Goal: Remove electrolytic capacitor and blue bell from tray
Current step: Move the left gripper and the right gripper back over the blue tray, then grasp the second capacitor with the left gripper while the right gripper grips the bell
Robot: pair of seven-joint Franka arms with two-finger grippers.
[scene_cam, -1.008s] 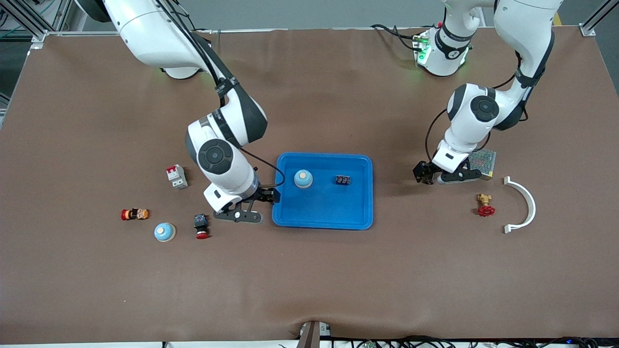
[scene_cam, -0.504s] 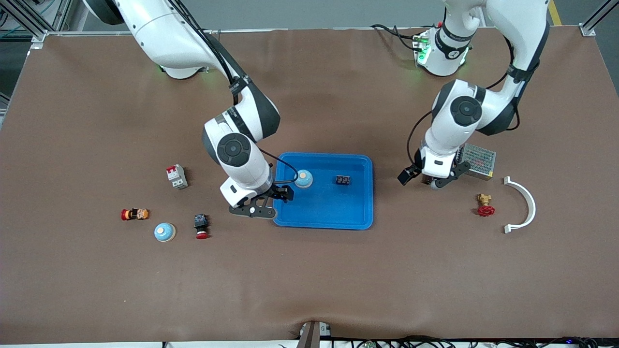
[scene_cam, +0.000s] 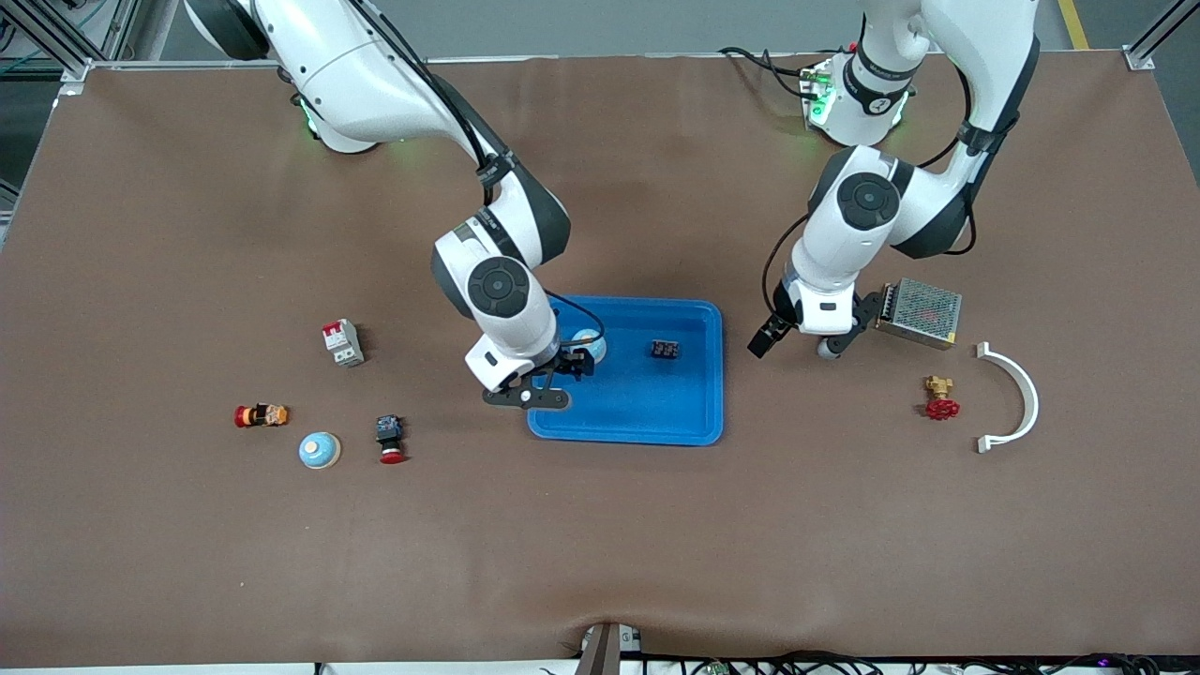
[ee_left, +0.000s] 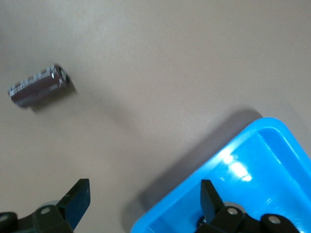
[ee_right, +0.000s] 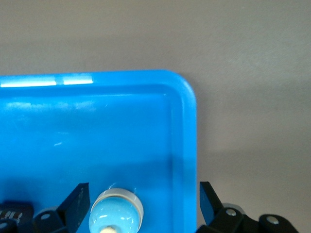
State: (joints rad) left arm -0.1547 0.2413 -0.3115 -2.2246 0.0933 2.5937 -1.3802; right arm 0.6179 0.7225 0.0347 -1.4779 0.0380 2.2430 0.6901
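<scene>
The right hand [scene_cam: 562,367] hangs over the tray [scene_cam: 647,412] at the right arm's end, fingers apart, the blue bell [ee_right: 116,213] directly beneath them. The capacitor [scene_cam: 666,350] lies on the table beside the tray. The left hand [scene_cam: 797,337] hovers empty over the surface [scene_cam: 600,544] beside the tray, fingers spread.

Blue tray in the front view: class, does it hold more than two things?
No: the blue tray holds only a blue bell and one small dark component.
</scene>
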